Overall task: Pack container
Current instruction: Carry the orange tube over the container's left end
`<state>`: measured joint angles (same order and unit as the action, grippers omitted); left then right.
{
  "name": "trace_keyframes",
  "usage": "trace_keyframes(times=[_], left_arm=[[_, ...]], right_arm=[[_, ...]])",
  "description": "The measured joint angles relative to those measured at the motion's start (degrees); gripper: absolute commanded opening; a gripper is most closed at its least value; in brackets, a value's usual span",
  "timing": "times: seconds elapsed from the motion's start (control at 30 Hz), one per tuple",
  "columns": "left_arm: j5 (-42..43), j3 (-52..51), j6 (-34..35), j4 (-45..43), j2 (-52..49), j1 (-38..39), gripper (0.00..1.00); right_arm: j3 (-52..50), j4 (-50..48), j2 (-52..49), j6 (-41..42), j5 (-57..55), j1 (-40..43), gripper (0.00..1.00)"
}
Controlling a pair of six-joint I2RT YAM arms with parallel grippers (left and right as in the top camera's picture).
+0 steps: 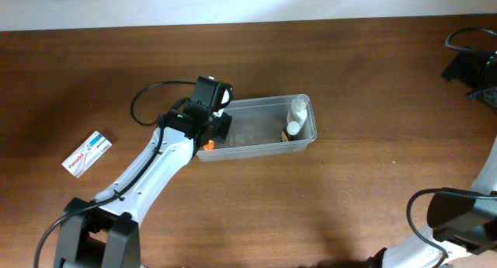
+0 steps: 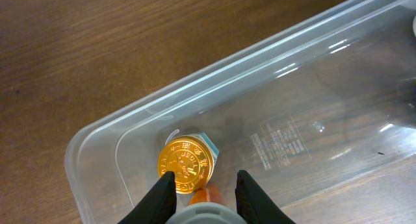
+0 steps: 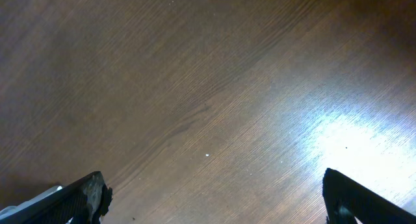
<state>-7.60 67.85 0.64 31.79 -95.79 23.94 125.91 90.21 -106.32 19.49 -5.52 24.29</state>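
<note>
The clear container (image 1: 268, 148) lies mid-table, and its rounded left corner (image 2: 97, 130) fills the left wrist view. Inside that corner sits a small jar with a gold embossed lid (image 2: 185, 164). My left gripper (image 1: 220, 122) reaches down into this end. Its fingertips (image 2: 205, 178) stand a little apart, with a small orange thing (image 2: 207, 197) between them near the palm; the left fingertip overlaps the gold lid. A small white bottle and a dark one with a white cap lie at the container's right end. My right gripper (image 3: 214, 185) is wide open over bare wood.
A small white box with blue and red print (image 1: 87, 153) lies at the left of the table. Black equipment and a cable (image 1: 470, 66) sit at the far right edge. The right arm's base (image 1: 458, 214) is at the lower right.
</note>
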Motion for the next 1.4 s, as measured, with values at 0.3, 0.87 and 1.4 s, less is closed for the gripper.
trace_keyframes(times=[0.3, 0.87, 1.4], left_arm=[[-1.5, -0.6, 0.0, -2.4, 0.0, 0.0, 0.18], [-1.7, -1.7, 0.0, -0.7, 4.6, 0.0, 0.32], [-1.7, -1.7, 0.0, 1.3, 7.1, 0.0, 0.34]], right_arm=[[0.0, 0.0, 0.0, 0.0, 0.0, 0.0, 0.98], [0.0, 0.0, 0.0, 0.0, 0.0, 0.0, 0.98], [0.0, 0.0, 0.0, 0.0, 0.0, 0.0, 0.99]])
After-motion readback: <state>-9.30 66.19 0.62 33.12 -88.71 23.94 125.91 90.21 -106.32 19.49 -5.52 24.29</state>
